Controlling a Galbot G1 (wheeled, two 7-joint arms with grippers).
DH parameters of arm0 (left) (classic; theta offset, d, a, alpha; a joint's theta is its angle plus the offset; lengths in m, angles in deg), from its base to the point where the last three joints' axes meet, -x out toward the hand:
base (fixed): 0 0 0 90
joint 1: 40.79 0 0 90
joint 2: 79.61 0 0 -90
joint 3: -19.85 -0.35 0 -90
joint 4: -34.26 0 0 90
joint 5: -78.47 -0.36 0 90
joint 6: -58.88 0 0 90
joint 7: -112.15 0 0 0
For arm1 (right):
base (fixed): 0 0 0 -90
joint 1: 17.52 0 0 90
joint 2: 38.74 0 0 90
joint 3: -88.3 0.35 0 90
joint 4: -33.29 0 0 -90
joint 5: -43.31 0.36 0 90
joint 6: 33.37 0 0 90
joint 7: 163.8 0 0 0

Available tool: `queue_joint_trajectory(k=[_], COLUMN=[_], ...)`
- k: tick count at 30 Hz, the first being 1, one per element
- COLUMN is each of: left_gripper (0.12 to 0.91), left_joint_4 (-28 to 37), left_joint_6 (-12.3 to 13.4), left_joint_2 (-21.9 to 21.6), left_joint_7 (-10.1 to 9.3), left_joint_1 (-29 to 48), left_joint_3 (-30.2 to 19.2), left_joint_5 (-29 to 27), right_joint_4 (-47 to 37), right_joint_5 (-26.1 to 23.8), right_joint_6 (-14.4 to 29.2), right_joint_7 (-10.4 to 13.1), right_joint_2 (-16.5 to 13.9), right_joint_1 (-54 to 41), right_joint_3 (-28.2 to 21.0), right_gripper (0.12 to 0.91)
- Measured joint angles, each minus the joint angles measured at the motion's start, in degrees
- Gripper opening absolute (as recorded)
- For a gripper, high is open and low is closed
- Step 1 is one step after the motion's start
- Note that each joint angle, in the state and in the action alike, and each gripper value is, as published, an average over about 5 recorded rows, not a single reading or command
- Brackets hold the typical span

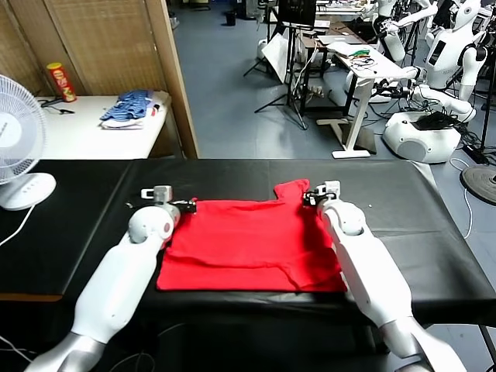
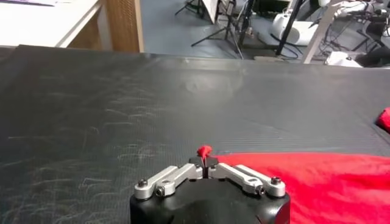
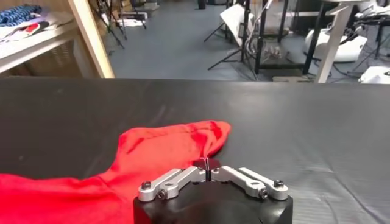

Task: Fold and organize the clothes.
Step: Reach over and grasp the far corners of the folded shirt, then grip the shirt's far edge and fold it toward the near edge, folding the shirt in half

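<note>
on the black table, a red t-shirt, flat, slightly rumpled

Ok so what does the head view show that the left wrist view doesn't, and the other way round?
Only the head view shows the whole red T-shirt, the right gripper shut on its far edge, the white fan and the blue garment pile. Only the left wrist view shows a small tuft of red cloth pinched in the left gripper. Both show the black table and the shirt's far left corner.
</note>
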Motion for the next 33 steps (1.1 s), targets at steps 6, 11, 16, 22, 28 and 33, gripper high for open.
queue_joint_trajectory(k=[6,11,16,22,28,33], left_gripper=[0.133,0.133,0.133,0.133,0.133,0.133], left_joint_4=[-6.94,-15.33,-22.94,-30.33,-35.86,-38.22], left_joint_6=[0.0,0.03,0.04,0.06,0.07,0.1], left_joint_2=[-2.07,-4.25,-6.42,-7.73,-7.93,-7.58], left_joint_7=[-2.19,-3.35,-3.27,-2.91,-2.91,-2.88], left_joint_1=[-3.11,-8.4,-15.38,-23.05,-29.01,-32.19], left_joint_3=[2.08,4.27,6.94,10.32,12.72,13.34], left_joint_5=[2.01,2.28,0.75,-0.68,-1.43,-3.21], right_joint_4=[10.54,18.59,25.22,31.56,35.92,37.1], right_joint_5=[2.34,4.12,4.48,5.34,4.55,2.76], right_joint_6=[1.5,1.51,-1.41,-6.17,-10.54,-11.05], right_joint_7=[-1.23,-0.17,1.81,3.67,5.81,6.16], right_joint_2=[-3.31,-6.34,-8.5,-10.26,-10.96,-10.99], right_joint_1=[6.82,12.48,17.57,23.1,27.26,29.45], right_joint_3=[2.47,4.32,5.17,5.87,6.14,6.13], right_gripper=[0.123,0.123,0.123,0.123,0.123,0.123])
